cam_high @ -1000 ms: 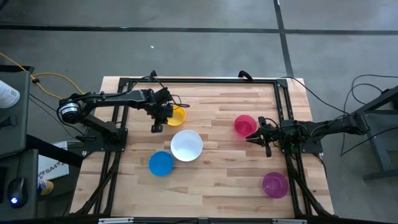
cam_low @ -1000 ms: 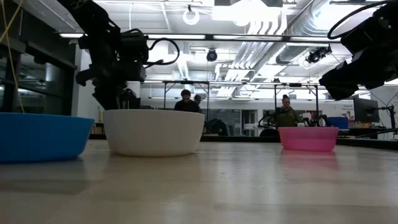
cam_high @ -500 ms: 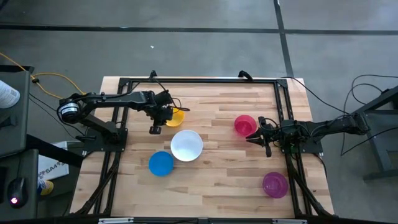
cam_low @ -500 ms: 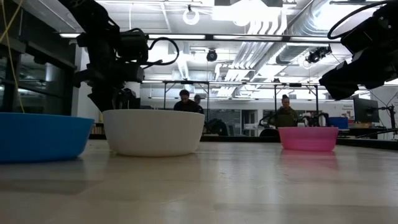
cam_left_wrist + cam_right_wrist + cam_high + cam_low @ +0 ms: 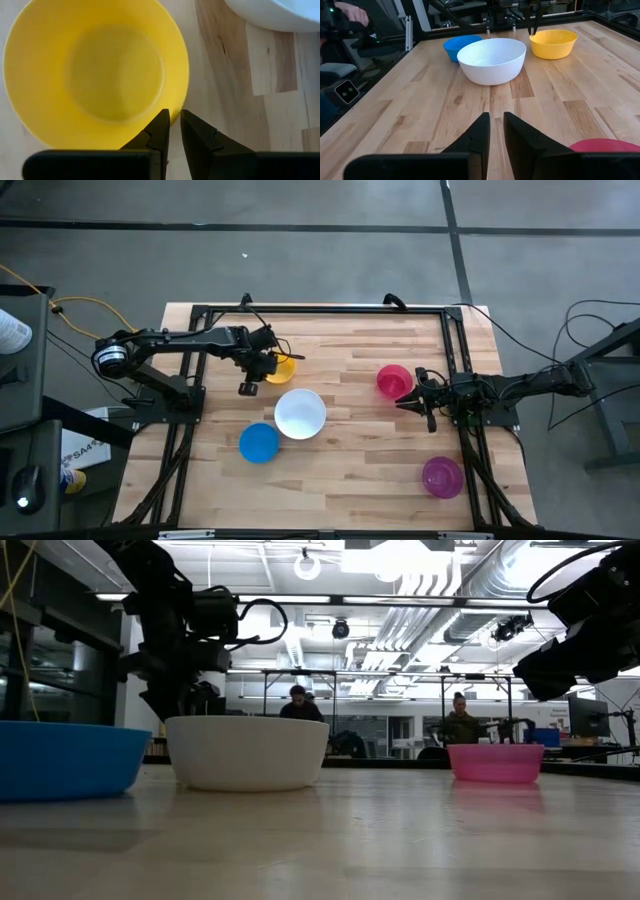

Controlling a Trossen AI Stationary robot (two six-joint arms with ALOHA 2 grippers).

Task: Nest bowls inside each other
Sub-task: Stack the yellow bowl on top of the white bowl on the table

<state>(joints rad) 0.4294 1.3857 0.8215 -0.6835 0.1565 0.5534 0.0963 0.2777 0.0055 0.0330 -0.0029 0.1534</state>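
1. The left gripper [image 5: 262, 366] is over the yellow bowl [image 5: 283, 367], toward the far left of the tabletop [image 5: 350, 465]; its fingers [image 5: 161, 131] are slightly open at the bowl's rim.
2. The white bowl [image 5: 300, 413] sits just beside the yellow one, nearer the front edge, with the blue bowl [image 5: 259, 442] touching it.
3. The right gripper [image 5: 408, 400] hangs just beside the pink bowl [image 5: 392, 379] near the right edge, fingers [image 5: 479, 131] nearly pressed together, holding nothing.
4. The purple bowl [image 5: 442, 476] stands alone by the front right corner.
5. People [image 5: 297, 704] stand in the room beyond.

Five bowls [image 5: 300, 413] lie apart on the table [image 5: 350, 460], three toward its left, two right.
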